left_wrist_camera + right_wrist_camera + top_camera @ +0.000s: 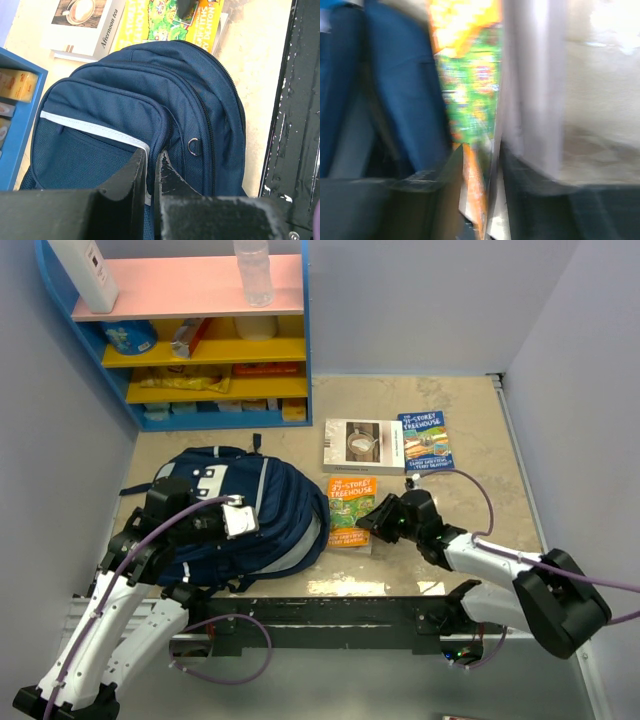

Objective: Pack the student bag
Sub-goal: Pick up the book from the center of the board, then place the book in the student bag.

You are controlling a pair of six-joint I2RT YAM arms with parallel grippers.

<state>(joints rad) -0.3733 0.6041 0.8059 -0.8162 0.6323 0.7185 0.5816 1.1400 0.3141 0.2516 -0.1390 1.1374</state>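
Pinching a fold of blue cloth, the left gripper (152, 159) has its two fingers pressed nearly together on the student bag (125, 115). They grip right where a light grey stripe runs along a pocket edge. A small metal ring (193, 146) sits on the bag just to the right of the fingers. Seen from above, the bag lies on the table (480, 510) at the left middle of the frame. The left arm reaches over its lower left part.

The right gripper (479, 162) is at the orange book (350, 502). One finger stands on each side of the book's edge, with the book in the gap. That close view is very blurry, so I cannot tell if the fingers are squeezing the book or only standing beside it. Seen from above, this gripper sits at the book's right edge, near the middle of the frame. The orange book lies just beside the bag's right side.

Just above it lie two more books side by side, a grey book (362, 445) with a cup on its cover and a blue book (427, 440) to its right. A blue shelf (305, 340) with yellow and pink boards fills the upper left of the frame. A clear bottle (253, 270) stands on its top board.
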